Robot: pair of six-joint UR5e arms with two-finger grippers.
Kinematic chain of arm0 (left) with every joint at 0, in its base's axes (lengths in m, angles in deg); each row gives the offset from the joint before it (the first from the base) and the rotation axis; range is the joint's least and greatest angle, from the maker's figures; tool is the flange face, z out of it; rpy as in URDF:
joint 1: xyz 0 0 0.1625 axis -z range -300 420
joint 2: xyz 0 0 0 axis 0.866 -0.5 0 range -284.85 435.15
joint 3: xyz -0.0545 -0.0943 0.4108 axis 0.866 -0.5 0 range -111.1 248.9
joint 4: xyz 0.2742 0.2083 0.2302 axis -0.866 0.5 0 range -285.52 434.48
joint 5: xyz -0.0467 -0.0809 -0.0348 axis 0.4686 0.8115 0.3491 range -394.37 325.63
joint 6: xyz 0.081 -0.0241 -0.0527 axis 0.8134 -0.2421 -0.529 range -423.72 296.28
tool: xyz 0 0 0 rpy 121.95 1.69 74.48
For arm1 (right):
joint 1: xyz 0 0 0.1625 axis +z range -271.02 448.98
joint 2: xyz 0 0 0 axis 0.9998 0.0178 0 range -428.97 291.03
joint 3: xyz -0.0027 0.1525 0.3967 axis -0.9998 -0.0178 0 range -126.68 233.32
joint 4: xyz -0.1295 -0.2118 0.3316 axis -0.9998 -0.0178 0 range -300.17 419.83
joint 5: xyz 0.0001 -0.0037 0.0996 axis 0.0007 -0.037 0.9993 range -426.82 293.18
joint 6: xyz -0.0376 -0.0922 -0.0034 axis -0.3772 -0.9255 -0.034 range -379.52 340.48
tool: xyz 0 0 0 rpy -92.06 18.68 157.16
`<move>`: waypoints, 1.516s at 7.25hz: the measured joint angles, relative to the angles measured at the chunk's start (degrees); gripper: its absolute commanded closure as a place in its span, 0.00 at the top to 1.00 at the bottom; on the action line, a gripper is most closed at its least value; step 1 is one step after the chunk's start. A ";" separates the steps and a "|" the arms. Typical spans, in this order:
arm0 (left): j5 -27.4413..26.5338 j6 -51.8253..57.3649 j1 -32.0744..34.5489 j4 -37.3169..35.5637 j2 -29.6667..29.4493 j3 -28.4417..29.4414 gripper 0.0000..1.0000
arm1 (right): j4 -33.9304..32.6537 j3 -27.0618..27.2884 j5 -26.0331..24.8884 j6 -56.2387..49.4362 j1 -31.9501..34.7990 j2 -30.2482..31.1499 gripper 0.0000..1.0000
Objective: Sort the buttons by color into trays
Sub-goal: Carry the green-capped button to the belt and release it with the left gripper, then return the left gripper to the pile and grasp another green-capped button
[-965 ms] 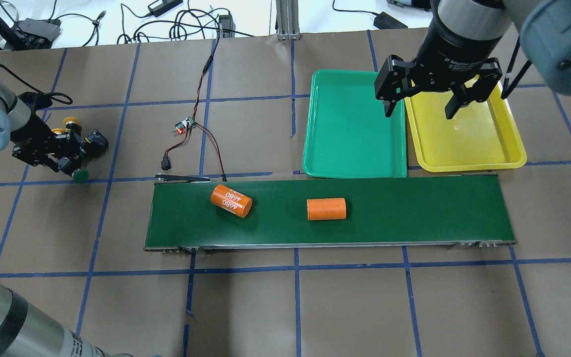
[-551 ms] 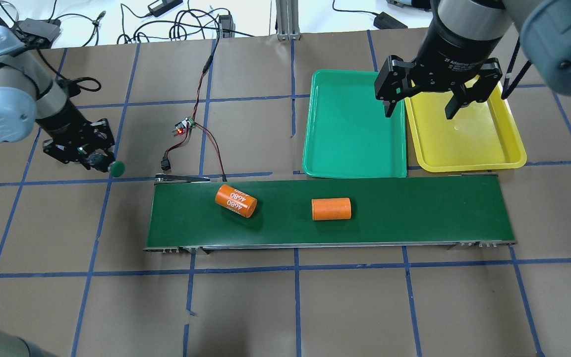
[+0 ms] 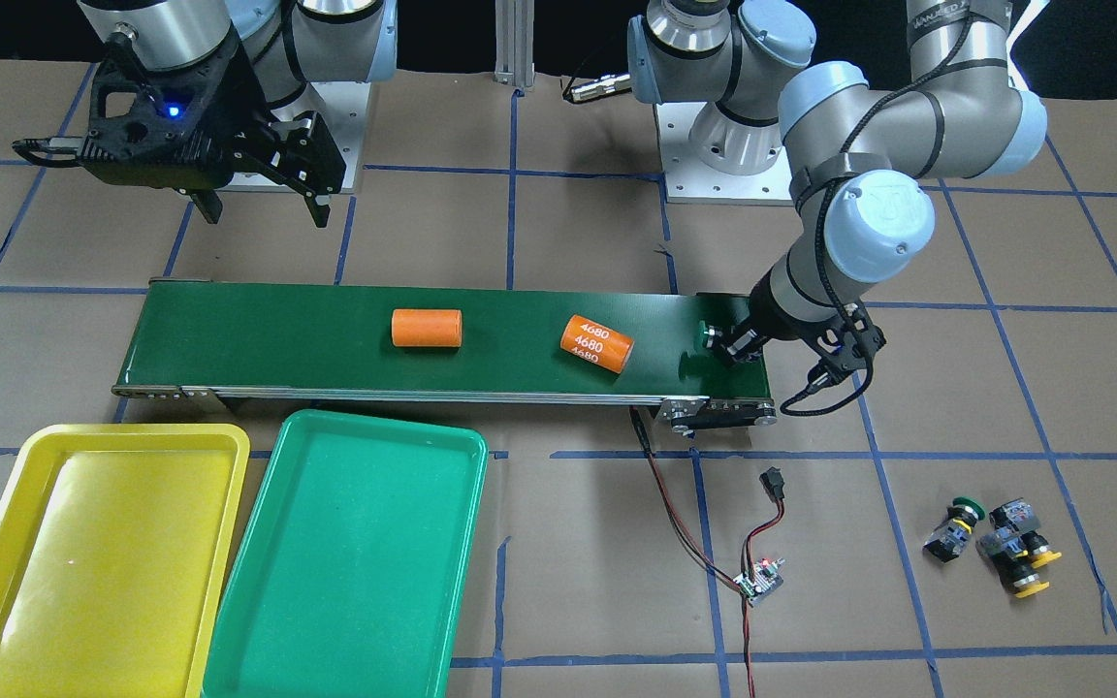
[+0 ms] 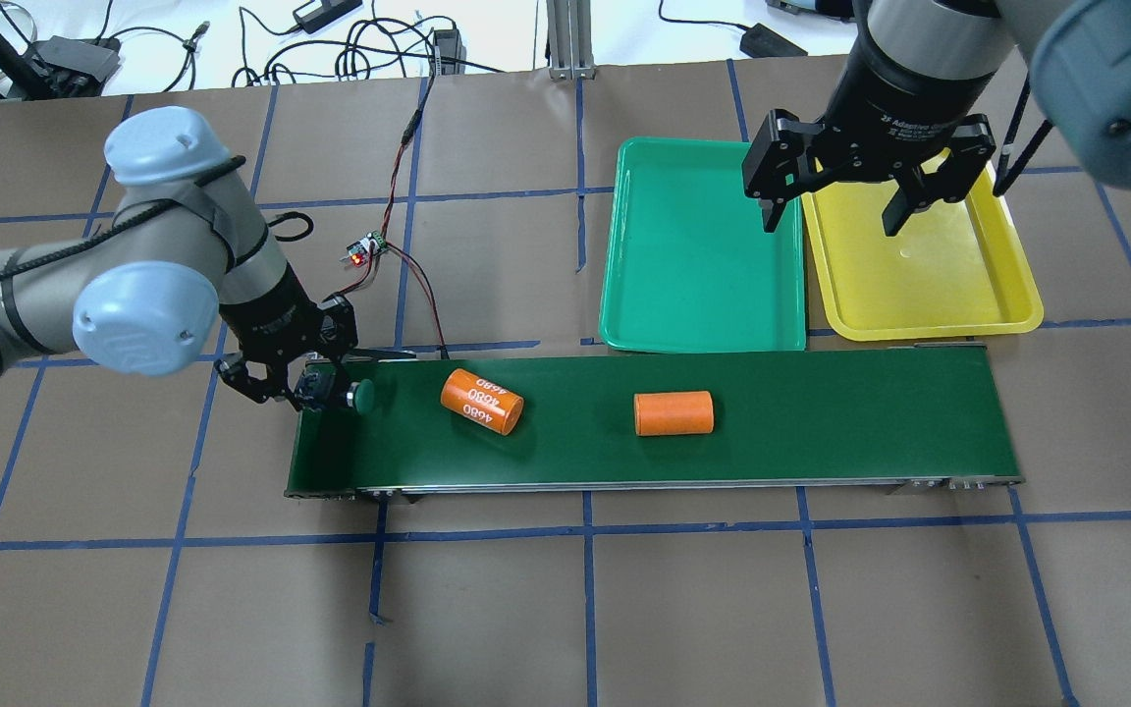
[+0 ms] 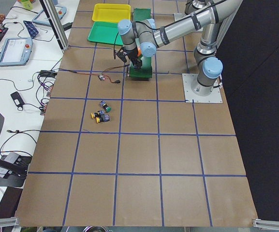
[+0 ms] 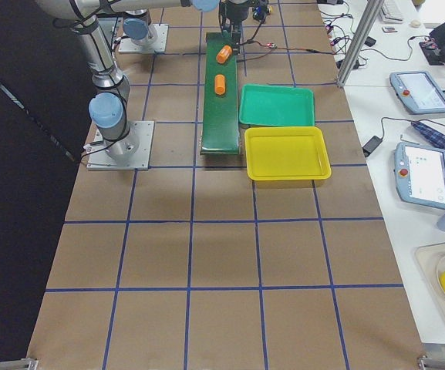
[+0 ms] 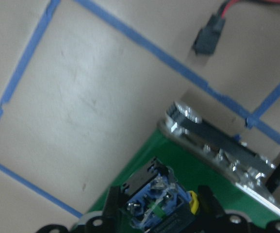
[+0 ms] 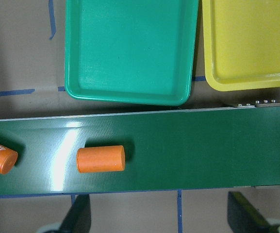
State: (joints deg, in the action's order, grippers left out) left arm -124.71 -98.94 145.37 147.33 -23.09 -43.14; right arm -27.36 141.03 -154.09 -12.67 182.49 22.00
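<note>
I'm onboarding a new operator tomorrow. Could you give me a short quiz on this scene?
1. True or false: the green tray and the yellow tray are both empty.
2. The left gripper holds: A) nothing, B) a green button, C) a yellow one.
3. How many loose buttons await pickup?
Key: 1 true; 2 B; 3 three.
</note>
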 measured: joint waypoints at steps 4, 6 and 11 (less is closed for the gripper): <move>-0.68 15.97 -5.97 -3.25 -0.12 2.78 1.00 | 0.00 0.00 0.02 0.00 0.00 0.00 1.00; -0.46 37.76 -16.56 -4.98 -6.19 10.09 1.00 | 0.00 0.00 0.00 0.00 0.00 0.00 1.00; -0.41 67.17 -23.82 -14.14 -23.70 22.03 1.00 | 0.00 0.00 0.00 -0.05 -0.03 0.00 1.00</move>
State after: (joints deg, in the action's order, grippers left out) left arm -125.12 -31.77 121.55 133.19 -46.79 -21.11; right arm -27.35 141.03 -154.09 -12.72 182.46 22.00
